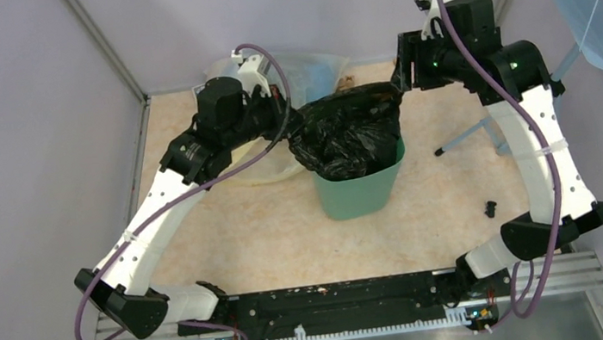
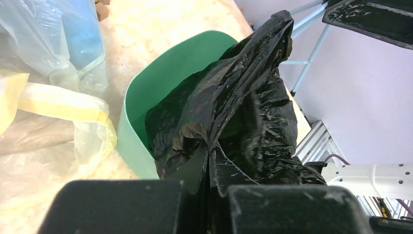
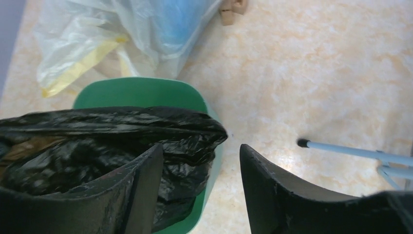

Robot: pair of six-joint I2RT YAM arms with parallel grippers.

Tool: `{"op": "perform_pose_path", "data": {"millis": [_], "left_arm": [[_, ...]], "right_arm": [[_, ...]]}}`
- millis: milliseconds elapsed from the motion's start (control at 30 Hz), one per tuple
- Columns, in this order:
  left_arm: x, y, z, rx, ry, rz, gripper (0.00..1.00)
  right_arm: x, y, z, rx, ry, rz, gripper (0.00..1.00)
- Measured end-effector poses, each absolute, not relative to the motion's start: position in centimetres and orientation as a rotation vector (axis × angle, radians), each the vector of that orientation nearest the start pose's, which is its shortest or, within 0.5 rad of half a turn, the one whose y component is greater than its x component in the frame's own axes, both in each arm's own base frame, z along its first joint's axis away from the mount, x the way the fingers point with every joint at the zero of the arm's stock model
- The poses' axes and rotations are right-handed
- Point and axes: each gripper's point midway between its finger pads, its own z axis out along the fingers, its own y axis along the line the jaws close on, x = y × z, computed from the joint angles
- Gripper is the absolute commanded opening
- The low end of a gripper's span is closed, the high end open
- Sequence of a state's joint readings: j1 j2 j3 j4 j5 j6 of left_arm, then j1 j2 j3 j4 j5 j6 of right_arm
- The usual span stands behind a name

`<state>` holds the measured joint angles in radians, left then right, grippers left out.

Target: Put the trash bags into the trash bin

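My left claw (image 2: 209, 184) is clamped on a bunched fold of the black trash bag (image 1: 347, 134). The bag lies heaped in the mouth of the green bin (image 1: 362, 193), part inside and part bulging over the rim on my left side, with one corner raised toward the far right. My right claw (image 3: 199, 148) stands apart, holding nothing, just beside that raised corner. I judge the bag very light, limp and slick: it will crumple, slip out of a shallow pinch and puff back up when pushed. A thick crease of several layers is the best hold, so my right should take the raised corner. The bin looks light enough to tip if I drag sideways
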<state>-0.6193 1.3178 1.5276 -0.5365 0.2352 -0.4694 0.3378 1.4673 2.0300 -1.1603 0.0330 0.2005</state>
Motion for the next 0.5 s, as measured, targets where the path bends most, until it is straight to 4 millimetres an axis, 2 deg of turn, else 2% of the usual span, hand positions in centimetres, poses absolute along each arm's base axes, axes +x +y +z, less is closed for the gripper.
{"op": "perform_pose_path", "data": {"millis": [100, 233, 367, 433, 500], "left_arm": [[28.9, -28.0, 37.1, 0.317, 1.967, -0.953, 0.00], [28.7, -28.3, 37.5, 0.316, 1.958, -0.986, 0.00], [28.1, -29.0, 38.4, 0.324, 1.926, -1.068, 0.00], [27.6, -29.2, 38.6, 0.326, 1.916, -1.104, 0.00], [27.2, -29.3, 38.9, 0.327, 1.904, -1.134, 0.00]], "right_arm": [[32.4, 13.2, 39.6, -0.176, 2.147, 0.366, 0.61], [30.7, 16.0, 40.0, -0.257, 2.140, 0.455, 0.61], [26.8, 21.7, 39.6, -0.440, 2.148, 0.580, 0.61], [25.3, 23.4, 38.9, -0.485, 2.164, 0.621, 0.61], [24.9, 24.0, 38.2, -0.468, 2.185, 0.640, 0.67]]}}
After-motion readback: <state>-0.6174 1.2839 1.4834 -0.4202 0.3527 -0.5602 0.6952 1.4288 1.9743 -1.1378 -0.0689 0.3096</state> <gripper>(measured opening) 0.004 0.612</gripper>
